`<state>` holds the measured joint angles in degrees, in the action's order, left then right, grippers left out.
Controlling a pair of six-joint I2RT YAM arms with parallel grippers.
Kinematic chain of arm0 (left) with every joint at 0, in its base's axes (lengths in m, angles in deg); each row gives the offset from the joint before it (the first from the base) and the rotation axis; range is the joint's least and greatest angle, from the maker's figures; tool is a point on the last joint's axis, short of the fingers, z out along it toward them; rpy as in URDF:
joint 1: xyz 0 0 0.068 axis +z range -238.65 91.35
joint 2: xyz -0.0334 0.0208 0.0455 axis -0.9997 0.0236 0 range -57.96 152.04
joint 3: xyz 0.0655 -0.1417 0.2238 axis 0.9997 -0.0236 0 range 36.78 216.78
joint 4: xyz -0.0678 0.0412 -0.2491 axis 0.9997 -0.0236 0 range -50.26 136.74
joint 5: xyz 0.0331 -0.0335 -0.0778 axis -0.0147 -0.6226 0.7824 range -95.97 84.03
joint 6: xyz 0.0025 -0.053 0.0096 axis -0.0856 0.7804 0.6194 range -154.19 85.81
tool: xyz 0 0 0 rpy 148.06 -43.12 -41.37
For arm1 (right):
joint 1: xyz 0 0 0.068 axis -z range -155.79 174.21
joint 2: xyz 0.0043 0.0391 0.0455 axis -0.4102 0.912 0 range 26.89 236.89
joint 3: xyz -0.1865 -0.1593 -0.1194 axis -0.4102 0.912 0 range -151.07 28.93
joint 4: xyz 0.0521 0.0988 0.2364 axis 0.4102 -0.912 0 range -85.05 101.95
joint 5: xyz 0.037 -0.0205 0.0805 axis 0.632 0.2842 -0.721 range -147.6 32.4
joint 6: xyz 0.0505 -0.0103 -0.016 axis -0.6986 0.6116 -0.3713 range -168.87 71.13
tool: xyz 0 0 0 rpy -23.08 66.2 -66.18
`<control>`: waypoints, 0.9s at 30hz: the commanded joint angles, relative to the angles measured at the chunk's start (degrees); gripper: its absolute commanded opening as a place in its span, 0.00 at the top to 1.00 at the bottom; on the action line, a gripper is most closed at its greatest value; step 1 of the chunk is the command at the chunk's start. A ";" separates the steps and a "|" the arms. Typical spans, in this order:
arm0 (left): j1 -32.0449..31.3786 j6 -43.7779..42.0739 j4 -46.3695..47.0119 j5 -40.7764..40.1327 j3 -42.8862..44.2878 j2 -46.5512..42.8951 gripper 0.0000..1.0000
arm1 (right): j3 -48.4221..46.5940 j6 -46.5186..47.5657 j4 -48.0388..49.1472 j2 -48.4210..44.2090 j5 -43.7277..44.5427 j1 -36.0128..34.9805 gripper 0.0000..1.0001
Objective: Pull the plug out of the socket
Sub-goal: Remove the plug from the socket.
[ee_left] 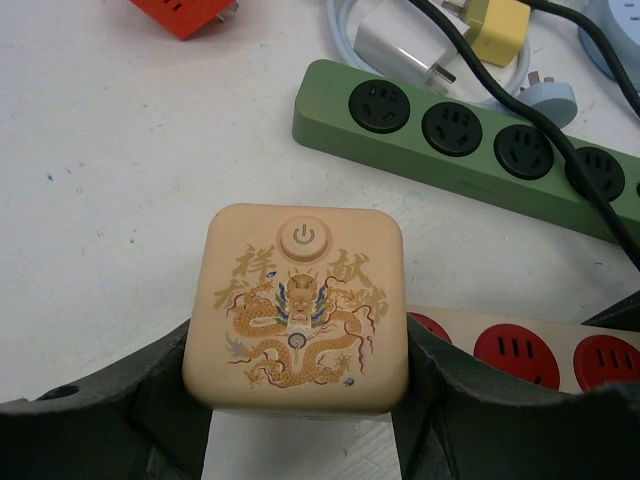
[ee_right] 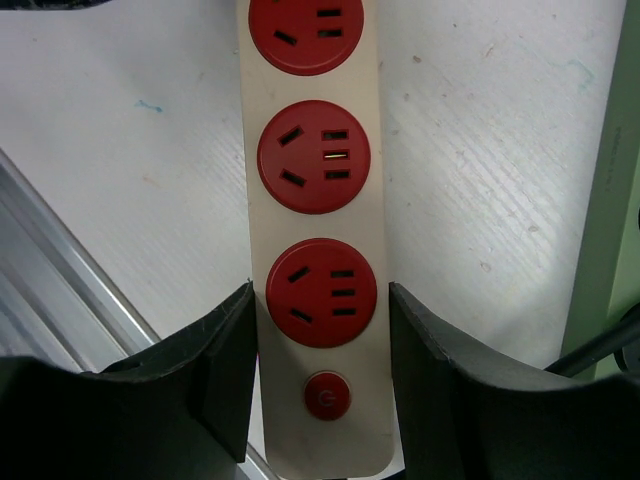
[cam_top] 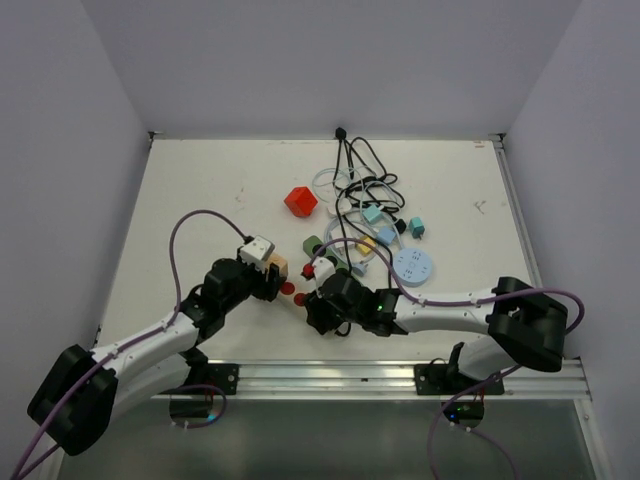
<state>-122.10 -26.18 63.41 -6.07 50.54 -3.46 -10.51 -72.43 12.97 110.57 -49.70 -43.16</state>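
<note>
White table (cam_top: 200, 190), scuffed, bounded by pale walls; arm bases at the near edge.

Left gripper (ee_left: 300, 400): fingers (ee_left: 150, 400) are closed onto the two opposite sides of the plug (ee_left: 297, 310), a tan rounded cube printed with a gold dragon, Chinese characters and a power symbol on its top face. The plug is pinched firmly and sits level between the pads. It is located at the left end of the power strip (ee_right: 315, 200), just beside the nearest red socket. Whether its pins are seated in the strip cannot be told.

Right gripper (ee_right: 322, 370): fingers (ee_right: 225, 380) are pressed against both long edges of the power strip at its switch end, so that the cream body is clamped. Three red sockets are seen ahead of the round red button, their slots exposed.

A green strip (ee_left: 460, 150) is lying just beyond the plug; four black sockets are visible, and a black cable (ee_left: 560, 150) is draped across it. A red cube (cam_top: 300, 201) and a round pale-blue socket (cam_top: 413, 267) are noted farther back, well apart.
</note>
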 commanded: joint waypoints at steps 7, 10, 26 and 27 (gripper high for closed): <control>3.48 4.38 16.91 -12.03 -0.93 -4.58 1.00 | 3.14 -3.96 -9.01 -0.80 -6.94 0.76 1.00; 3.48 3.59 15.24 -11.77 0.39 -3.53 1.00 | 0.34 -2.29 -13.66 0.60 0.43 -2.75 1.00; 3.39 2.10 3.28 -13.70 10.60 5.97 1.00 | -4.33 -2.46 -20.01 6.77 7.75 -6.19 1.00; 3.39 2.27 4.24 -13.44 9.98 4.92 1.00 | -3.28 -2.81 -17.74 6.15 6.61 -6.10 1.00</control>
<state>-121.62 -26.42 57.57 -5.98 56.42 3.65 -17.33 -72.01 5.40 117.19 -39.17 -47.84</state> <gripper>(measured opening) 0.633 0.517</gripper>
